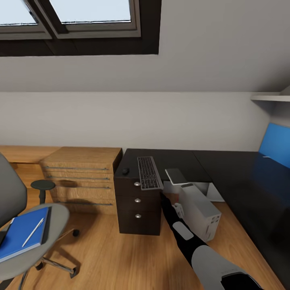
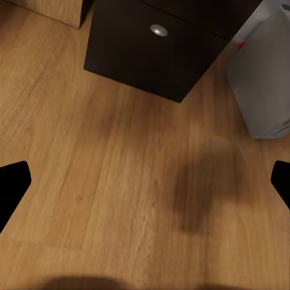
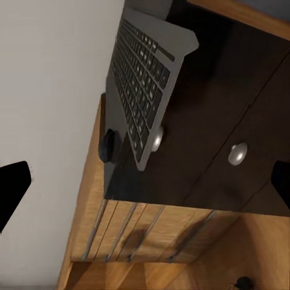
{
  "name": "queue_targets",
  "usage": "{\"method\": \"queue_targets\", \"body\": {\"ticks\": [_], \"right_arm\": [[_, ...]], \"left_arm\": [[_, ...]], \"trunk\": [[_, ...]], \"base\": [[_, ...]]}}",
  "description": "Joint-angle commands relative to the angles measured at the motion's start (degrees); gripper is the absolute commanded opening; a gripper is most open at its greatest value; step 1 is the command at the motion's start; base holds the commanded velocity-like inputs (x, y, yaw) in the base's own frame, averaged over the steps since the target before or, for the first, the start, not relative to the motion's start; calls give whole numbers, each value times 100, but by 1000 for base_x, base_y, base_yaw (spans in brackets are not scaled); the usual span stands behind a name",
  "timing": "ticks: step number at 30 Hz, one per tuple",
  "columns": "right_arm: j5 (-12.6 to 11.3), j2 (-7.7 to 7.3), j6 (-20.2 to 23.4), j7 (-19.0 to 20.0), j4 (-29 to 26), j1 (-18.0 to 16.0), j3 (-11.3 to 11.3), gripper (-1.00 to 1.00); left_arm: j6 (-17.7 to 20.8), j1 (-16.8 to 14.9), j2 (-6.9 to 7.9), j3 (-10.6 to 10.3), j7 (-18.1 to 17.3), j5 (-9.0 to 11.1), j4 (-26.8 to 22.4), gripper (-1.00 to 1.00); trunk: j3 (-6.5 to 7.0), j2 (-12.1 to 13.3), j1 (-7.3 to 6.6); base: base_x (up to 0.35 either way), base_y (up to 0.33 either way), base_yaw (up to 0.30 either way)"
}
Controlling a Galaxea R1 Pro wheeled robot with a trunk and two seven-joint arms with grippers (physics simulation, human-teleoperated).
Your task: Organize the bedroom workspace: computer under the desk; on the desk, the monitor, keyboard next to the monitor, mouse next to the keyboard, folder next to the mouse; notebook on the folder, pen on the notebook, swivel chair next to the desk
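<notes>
Both jaws stood apart, gripping nothing. At mid-frame in the head view, the keyboard (image 1: 149, 173) overhung the desk's (image 1: 225, 169) front edge; the mouse (image 1: 125, 171) lay left, the drawer unit below.

On the desk (image 1: 225, 165), the keyboard (image 1: 149, 173) overhangs the front edge above the drawer unit (image 1: 137, 205), with the mouse (image 1: 125, 171) just to its left. The computer (image 1: 200, 211) stands on the floor right of the drawers. At far left, the folder (image 1: 22, 235) lies on the swivel chair (image 1: 56, 217), the pen (image 1: 33, 232) on top.
</notes>
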Motion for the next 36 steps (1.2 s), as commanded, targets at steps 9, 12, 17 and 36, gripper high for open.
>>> {"method": "queue_targets", "body": {"ticks": [9, 12, 17, 36], "right_arm": [[-1655, 0, 897, 28, 27, -6, 33, 100], [-1989, 0, 1187, 35, 32, -6, 37, 100], [-2131, 0, 1298, 42, 29, -6, 40, 100], [-749, 0, 866, 82, -23, -6, 74, 100]], "left_arm": [[-46, -2, 5, -11, 17, 62, -6, 100], [-46, -2, 5, -8, 17, 50, -6, 100], [-46, -2, 5, -7, 17, 45, -6, 100], [-54, -2, 5, 1, 25, 52, -3, 100]], "trunk": [[-167, -365, 198], [-221, -486, 264], [-310, -686, 374], [-652, -1448, 791]], "base": [[0, 0, 0], [0, 0, 0], [0, 0, 0], [0, 0, 0]]}}
